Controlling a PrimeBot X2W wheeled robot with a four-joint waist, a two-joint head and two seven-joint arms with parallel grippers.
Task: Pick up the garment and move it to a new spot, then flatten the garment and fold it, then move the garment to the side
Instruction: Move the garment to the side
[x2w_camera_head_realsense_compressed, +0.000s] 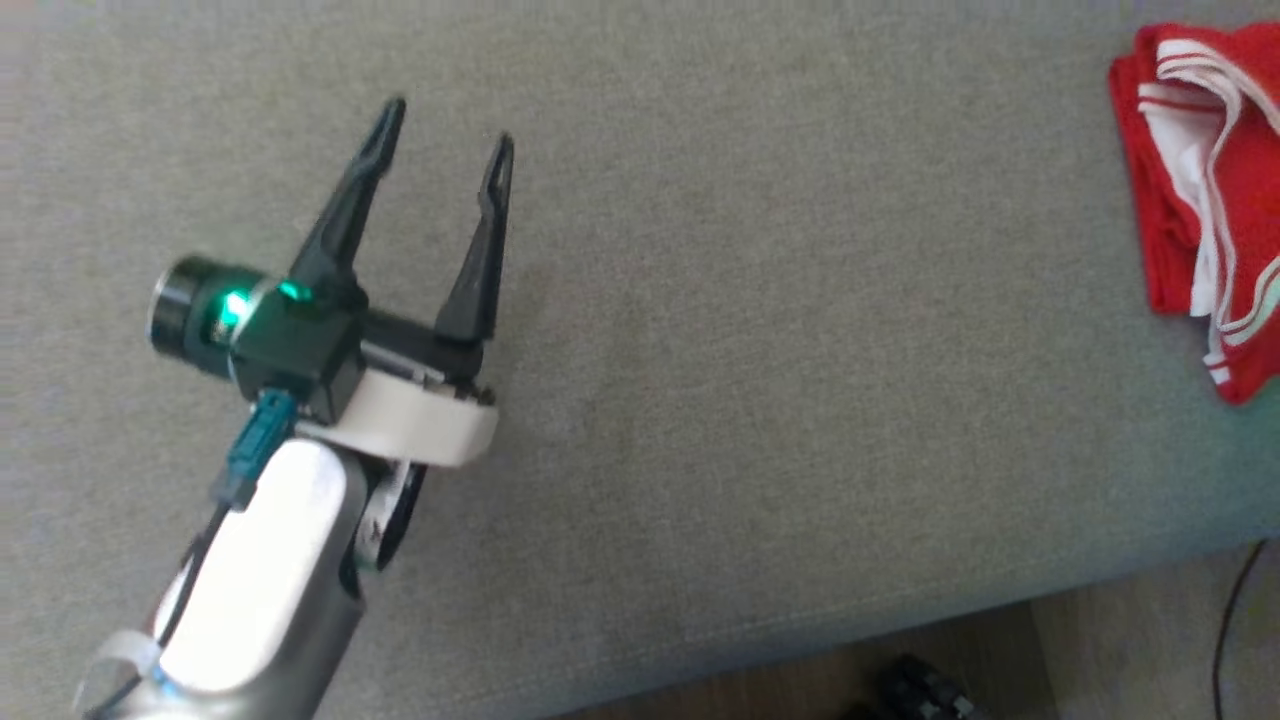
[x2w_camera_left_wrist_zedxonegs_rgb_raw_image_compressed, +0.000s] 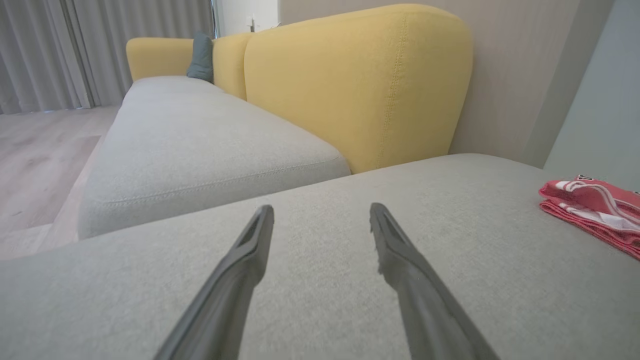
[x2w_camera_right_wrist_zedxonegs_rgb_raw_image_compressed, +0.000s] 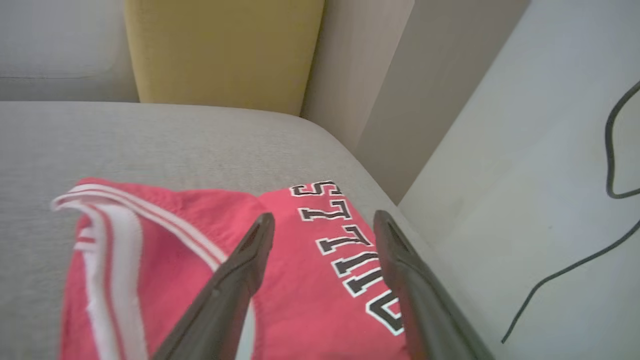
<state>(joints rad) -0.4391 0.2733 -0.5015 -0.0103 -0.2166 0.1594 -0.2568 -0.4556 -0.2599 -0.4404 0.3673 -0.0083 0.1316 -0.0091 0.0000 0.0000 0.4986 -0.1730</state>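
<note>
two claws are seen released: the left claw is held spread over the middle of the grey fabric sofa cushion, the right claw spread above the folded red-and-white jersey garment laid at that cushion's right end.

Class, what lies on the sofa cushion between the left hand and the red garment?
Nothing: the head view shows bare grey cushion between the left hand and red garment.
</note>
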